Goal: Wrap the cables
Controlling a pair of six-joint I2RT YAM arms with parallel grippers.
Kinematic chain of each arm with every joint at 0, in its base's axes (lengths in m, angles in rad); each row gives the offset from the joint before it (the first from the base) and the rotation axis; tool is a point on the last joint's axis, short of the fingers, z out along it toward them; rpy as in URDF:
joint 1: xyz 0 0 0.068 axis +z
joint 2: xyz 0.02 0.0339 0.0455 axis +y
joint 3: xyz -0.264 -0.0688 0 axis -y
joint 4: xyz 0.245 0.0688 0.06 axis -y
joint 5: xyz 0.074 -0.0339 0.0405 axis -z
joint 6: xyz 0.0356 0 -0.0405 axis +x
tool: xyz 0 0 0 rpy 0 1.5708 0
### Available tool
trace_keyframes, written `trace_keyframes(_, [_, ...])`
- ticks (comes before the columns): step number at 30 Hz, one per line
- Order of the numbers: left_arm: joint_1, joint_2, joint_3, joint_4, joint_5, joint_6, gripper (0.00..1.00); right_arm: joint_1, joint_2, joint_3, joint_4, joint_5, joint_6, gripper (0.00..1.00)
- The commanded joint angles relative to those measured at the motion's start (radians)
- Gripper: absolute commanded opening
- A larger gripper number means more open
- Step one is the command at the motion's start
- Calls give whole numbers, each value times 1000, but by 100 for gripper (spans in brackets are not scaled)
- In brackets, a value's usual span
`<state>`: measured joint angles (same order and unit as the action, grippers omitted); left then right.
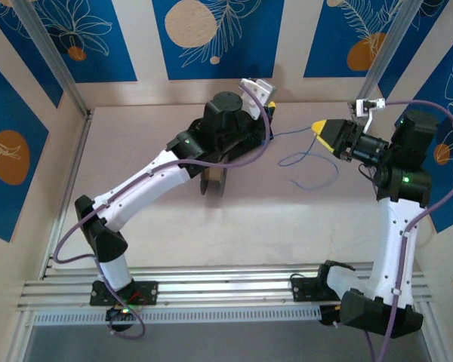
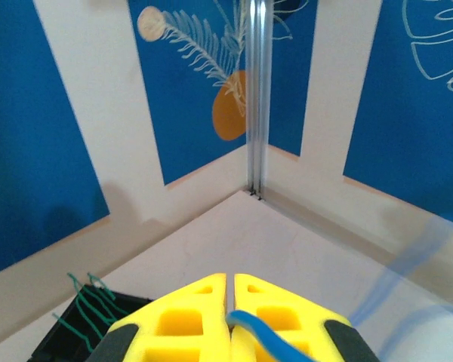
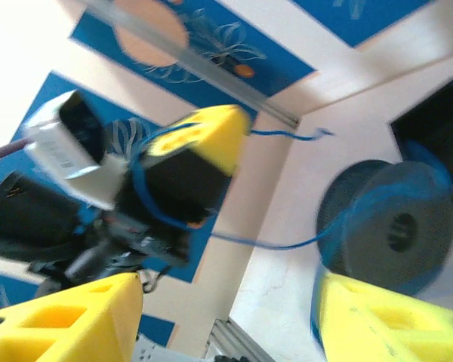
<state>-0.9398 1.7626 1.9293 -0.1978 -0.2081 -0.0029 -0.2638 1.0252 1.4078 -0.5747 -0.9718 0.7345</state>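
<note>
Walls [image 1: 30, 151] box the table [image 1: 158, 219] on the left, right and far sides; open room lies at the near middle. We see the left gripper [image 2: 230, 290] pressed together, pinching one blue cable [image 2: 257, 328] that trails loose over the far-right tabletop. The right gripper [image 3: 230, 283] is partly open, near one blue-wound spool [image 3: 392, 226]. Green wires [image 2: 83, 302] drape a black block [image 2: 60, 339].
</note>
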Motion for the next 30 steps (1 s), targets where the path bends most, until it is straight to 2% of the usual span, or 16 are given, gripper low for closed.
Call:
trace_keyframes(1, [-23, 15, 36, 52, -61, 59, 0, 63, -8, 65, 18, -57, 40, 60])
trace_keyframes(4, [-27, 17, 37, 52, -66, 58, 0, 86, -9, 104, 8, -28, 41, 60])
trace_keyframes(7, [-27, 14, 37, 38, -59, 41, 0, 120, -2, 92, 77, -29, 91, 58])
trace_keyframes(11, [-27, 14, 68, -27, -59, -13, 0, 180, -5, 101, 65, -4, 37, 57])
trace_keyframes(15, [-26, -28, 9, -8, -48, -48, 0, 210, -22, 114, 128, -7, 63, 60])
trace_keyframes(19, [-18, -79, -80, 61, -53, -80, 0, 236, 44, 141, 104, -22, 106, 47])
trace_keyframes(23, [8, -62, 11, -81, -31, -213, 0, 341, 32, 100, 89, 53, -55, 46])
trace_keyframes(27, [27, -46, 78, -195, 27, -355, 0, 411, 18, 42, 124, 106, -152, 40])
trace_keyframes(30, [45, -54, 89, -245, 65, -449, 0, 485, 22, 23, 98, 214, -245, 37])
